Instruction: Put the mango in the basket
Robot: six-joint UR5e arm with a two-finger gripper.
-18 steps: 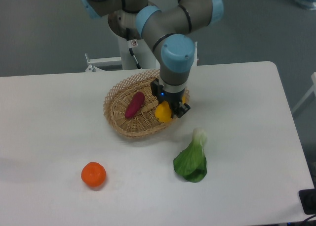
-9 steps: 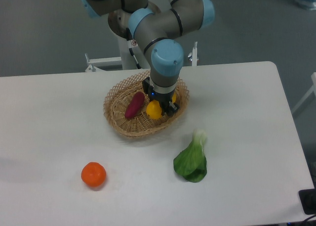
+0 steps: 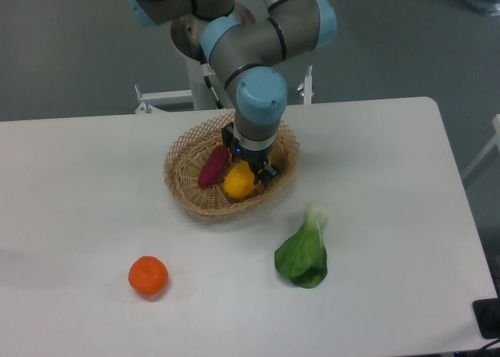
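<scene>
The mango [image 3: 239, 181] sits low inside the basket [image 3: 184, 191], right of the purple tuber [image 3: 212, 166] and just beside it. The gripper [image 3: 248, 172] reaches down over it, fingers opening at the fruit's upper end, so the mango is being let go. The basket stands on the white table [image 3: 78, 216]. Well apart, toward the front, lie an orange tangerine [image 3: 148, 276] on the left and a green bok choy [image 3: 304, 252] on the right. No writing or labels are legible anywhere.

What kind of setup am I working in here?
Likely a robotics lab test bench: a bare white table, an arm on a pedestal, and produce props such as the mango and tangerine.
</scene>
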